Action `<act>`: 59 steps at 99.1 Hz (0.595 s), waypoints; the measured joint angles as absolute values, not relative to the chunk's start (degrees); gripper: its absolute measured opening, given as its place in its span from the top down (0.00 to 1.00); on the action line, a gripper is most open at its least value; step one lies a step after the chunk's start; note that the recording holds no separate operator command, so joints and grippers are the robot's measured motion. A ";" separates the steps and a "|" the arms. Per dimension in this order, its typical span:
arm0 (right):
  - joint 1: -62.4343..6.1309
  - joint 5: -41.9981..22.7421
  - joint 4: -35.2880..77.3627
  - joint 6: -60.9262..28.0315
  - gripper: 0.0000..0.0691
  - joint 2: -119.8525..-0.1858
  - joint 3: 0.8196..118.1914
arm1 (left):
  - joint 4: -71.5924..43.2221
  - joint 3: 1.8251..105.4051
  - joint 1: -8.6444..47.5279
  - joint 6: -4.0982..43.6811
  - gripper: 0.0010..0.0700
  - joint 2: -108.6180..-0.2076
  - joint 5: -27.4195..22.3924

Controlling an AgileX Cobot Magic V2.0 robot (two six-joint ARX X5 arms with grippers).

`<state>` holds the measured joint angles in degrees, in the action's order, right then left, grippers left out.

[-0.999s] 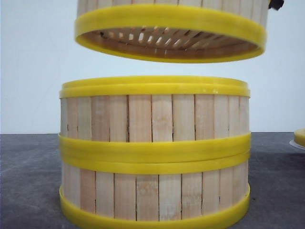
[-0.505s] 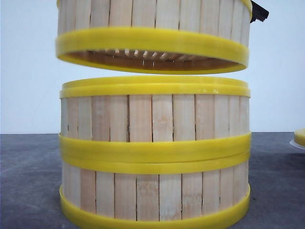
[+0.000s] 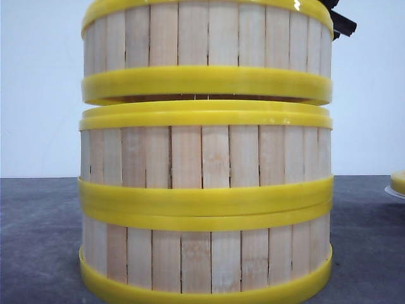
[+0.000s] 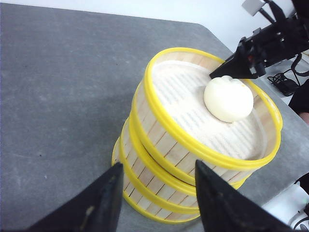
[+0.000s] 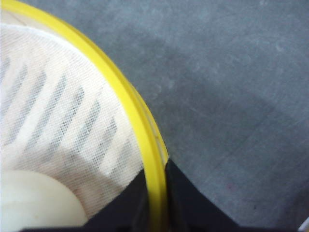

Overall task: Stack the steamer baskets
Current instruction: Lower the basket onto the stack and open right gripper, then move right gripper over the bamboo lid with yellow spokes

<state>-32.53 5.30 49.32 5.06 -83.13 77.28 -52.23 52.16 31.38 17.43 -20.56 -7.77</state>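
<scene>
The top steamer basket (image 3: 207, 54) is held by its rim in the clamped right gripper (image 5: 157, 193), just above the two stacked steamer baskets (image 3: 205, 202) on the grey table (image 4: 58, 87), a thin gap showing between them. A white bun (image 4: 228, 99) lies inside on mesh cloth. The left gripper (image 4: 157, 203) is spread wide, holding nothing, near the stack.

the table (image 3: 38, 240) is a dark grey, faintly mottled surface with a rounded corner seen in the left wrist view. directly on it stands the bottom steamer basket (image 3: 205, 263) of a stack, its lower yellow rim flat on the top. a yellow-edged object (image 3: 398, 182) sits at the table's far right edge, mostly out of view.
</scene>
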 joint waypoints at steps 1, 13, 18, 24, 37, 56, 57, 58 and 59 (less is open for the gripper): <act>-32.58 5.30 49.39 5.08 0.96 -83.22 77.28 | -52.23 52.16 31.38 17.43 0.62 -20.56 -7.77; -33.01 5.34 49.71 5.26 0.96 -84.12 77.28 | -52.25 52.16 31.38 17.43 0.62 -20.56 -7.79; -33.01 5.32 49.98 5.37 0.96 -84.51 77.28 | -52.34 52.16 31.38 17.43 0.62 -20.56 -7.81; -33.10 5.26 50.22 5.37 0.96 -84.97 77.28 | -52.36 52.16 31.38 17.43 0.62 -20.56 -7.86; -33.08 4.64 50.28 5.41 0.97 -85.25 77.28 | -52.45 52.16 31.38 17.43 0.62 -20.56 -7.86; -33.10 4.34 50.52 5.48 0.95 -85.78 77.28 | -52.49 52.16 31.38 17.43 0.62 -20.53 -7.86; -33.10 4.36 50.54 5.52 0.93 -85.78 77.28 | -52.49 52.16 31.38 17.43 0.62 -20.56 -7.86; -33.10 4.40 50.57 5.56 0.92 -85.78 77.28 | -52.49 52.16 31.38 17.43 0.62 -20.53 -7.86; -33.10 4.43 50.59 5.61 0.90 -85.78 77.28 | -52.49 52.16 31.38 17.43 0.62 -20.56 -7.86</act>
